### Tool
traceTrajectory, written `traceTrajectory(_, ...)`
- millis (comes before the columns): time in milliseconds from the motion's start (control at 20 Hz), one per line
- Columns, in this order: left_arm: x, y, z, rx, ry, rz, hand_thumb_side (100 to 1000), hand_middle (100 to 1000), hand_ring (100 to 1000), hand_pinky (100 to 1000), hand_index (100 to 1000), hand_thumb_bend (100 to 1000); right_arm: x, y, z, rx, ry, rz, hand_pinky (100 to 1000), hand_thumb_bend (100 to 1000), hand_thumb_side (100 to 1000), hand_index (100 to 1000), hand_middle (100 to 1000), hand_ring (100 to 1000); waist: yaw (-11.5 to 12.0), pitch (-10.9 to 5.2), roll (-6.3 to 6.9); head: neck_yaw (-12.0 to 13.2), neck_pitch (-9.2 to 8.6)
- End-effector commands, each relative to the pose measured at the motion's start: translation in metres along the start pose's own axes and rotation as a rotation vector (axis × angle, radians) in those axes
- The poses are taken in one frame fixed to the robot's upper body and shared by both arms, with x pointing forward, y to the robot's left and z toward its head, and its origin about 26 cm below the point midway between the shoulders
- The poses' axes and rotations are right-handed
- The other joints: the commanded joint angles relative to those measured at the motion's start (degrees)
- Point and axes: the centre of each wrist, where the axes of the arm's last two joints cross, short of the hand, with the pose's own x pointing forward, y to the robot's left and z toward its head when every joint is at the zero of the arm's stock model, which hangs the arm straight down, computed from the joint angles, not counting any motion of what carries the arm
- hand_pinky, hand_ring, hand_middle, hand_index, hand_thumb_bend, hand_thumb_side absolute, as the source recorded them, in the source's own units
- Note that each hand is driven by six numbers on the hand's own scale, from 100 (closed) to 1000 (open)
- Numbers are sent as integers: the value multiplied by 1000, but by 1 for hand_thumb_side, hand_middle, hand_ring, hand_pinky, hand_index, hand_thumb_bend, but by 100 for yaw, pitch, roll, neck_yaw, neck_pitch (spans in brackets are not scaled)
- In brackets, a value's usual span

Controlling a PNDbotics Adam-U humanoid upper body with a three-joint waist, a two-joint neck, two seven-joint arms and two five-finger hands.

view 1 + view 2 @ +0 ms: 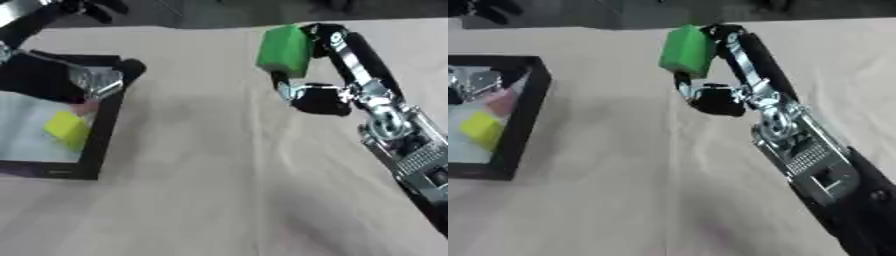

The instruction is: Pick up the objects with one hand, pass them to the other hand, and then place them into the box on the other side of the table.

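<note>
tan tablecloth (219,175); black box (103,145) holds yellow block (66,128), right hand (319,55) grips green block (283,51).

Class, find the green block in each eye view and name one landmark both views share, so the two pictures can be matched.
Left eye view: green block upper right of centre, held in the right hand.
Right eye view: green block upper centre.
Shared landmark: the black box at the left edge.

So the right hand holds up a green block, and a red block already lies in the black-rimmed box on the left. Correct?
Yes: the right hand does hold the green block, and the black-rimmed box holds a red block as well as a yellow one, as the left eye view shows.
</note>
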Motion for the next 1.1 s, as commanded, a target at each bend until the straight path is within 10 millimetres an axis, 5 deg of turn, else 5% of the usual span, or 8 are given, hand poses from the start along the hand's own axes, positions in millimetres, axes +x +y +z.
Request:
traceTrajectory(50,9,7,-1,-52,-4,-77,261,905,860,840,936,390,3,0,-3,4,-27,-3,792,100,100,543,609,687,5,-271,86,-3,14)
traceTrajectory(1100,39,-9,-28,-101,62,-232,100,901,872,863,937,460,19,37,-4,90,-171,-155,789,100,100,536,605,687,13,-287,94,37,49)
